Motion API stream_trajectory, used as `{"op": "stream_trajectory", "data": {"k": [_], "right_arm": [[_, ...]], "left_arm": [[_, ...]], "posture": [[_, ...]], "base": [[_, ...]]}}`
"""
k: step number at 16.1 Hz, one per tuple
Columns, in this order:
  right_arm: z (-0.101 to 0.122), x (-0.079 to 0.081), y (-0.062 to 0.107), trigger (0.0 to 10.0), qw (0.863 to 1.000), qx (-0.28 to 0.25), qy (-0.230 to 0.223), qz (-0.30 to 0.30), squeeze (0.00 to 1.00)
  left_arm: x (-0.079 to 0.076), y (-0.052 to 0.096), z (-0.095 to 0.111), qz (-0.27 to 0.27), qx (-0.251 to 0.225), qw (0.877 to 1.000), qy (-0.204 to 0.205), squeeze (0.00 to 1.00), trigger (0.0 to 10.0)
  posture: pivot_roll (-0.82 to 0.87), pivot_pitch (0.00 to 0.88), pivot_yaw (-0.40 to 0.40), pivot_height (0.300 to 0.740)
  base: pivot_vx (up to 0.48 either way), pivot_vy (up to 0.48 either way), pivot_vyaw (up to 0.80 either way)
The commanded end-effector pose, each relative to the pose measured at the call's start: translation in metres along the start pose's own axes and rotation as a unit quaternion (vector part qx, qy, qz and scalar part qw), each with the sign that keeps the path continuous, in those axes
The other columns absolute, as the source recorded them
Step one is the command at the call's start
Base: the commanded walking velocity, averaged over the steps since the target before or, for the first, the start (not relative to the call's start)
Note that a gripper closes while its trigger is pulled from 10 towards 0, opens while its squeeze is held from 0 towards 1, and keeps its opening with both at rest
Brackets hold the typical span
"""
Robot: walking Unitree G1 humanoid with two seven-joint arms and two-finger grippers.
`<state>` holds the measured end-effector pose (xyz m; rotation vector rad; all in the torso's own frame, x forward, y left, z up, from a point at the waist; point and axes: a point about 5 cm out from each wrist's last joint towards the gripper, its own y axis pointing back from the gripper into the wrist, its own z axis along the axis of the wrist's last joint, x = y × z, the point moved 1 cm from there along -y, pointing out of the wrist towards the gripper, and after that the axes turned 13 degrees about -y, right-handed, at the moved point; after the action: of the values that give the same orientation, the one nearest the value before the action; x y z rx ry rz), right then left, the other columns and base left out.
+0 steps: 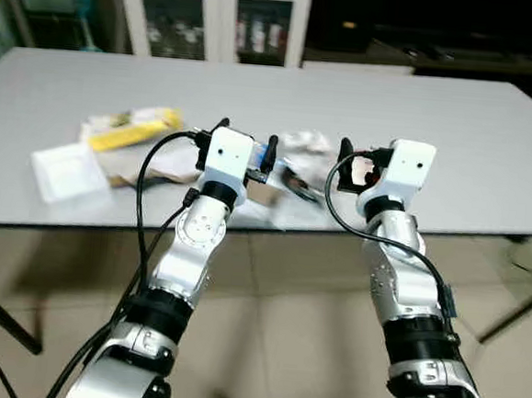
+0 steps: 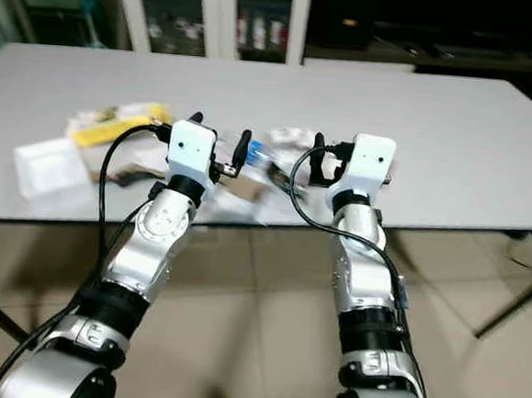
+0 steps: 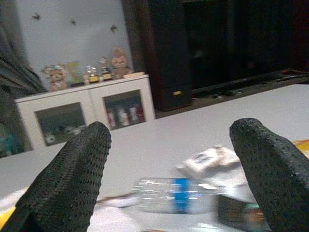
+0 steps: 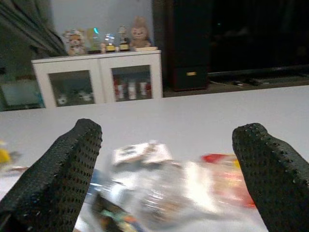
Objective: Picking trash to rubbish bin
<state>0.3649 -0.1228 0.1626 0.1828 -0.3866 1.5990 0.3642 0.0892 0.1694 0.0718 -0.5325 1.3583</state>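
The trash is lying in a loose pile on the near part of the grey table [image 1: 492, 143], just beyond the 2 grippers. In this pile, a clear plastic bottle [image 3: 174, 194] with a blue label is lying on its side, and a crumpled white wrapper [image 3: 208, 160] is sitting just behind the bottle. A red and yellow packet [image 4: 227, 176] is lying beside the bottle, on the right-arm side of it. Farther along the pile, toward the robot's left from the bottle, a yellow packet [image 1: 138, 132] is resting on brown paper, and a white square tray [image 1: 67, 170] is lying just beside that packet, nearer to the table edge.

The left gripper [image 3: 169, 174] is hovering over the table edge, pointing toward the bottle, with its 2 black fingers [image 3: 72, 179] spread wide and holding nothing. The right gripper [image 4: 166, 176] is hovering next to it, also facing the pile, with its fingers [image 4: 65, 169] wide apart and empty.

Behind the table, a white cabinet [image 1: 214, 15] with glass doors is standing against the wall, and small figurines [image 3: 87, 72] are sitting on top of it.
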Motion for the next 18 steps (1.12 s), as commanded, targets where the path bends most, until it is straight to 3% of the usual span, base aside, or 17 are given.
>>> {"op": "stream_trajectory", "data": {"k": [1,7,10,14,18], "right_arm": [[0.002,0.009,-0.002,10.0,1.000,-0.003,-0.001,0.012,0.00],[0.007,0.008,-0.004,10.0,1.000,-0.008,0.001,0.010,0.00],[0.005,0.006,-0.009,10.0,0.999,0.013,0.034,0.008,0.00],[0.020,0.001,-0.019,10.0,0.999,0.006,0.044,-0.001,0.00],[0.016,0.001,-0.018,10.0,0.999,0.012,0.046,-0.006,0.00]], "left_arm": [[0.007,-0.002,0.002,0.008,-0.002,1.000,-0.001,0.00,10.0],[0.009,-0.004,0.006,0.011,-0.009,1.000,-0.001,0.00,10.0],[0.014,-0.008,0.010,0.017,-0.014,1.000,-0.002,0.00,10.0],[0.033,-0.019,0.020,0.028,-0.031,0.999,-0.026,0.00,10.0],[0.059,-0.027,0.027,0.041,-0.046,0.996,-0.061,0.00,10.0]], "posture": [[0.01,0.000,-0.020,0.740],[0.01,0.000,-0.021,0.740],[0.01,0.000,-0.021,0.740],[0.01,0.000,-0.022,0.740],[0.02,0.000,-0.012,0.740]], "base": [[0.472,0.000,0.00],[0.472,0.000,0.00],[0.472,0.000,0.00],[0.472,0.000,0.00],[0.472,0.000,0.00]]}}
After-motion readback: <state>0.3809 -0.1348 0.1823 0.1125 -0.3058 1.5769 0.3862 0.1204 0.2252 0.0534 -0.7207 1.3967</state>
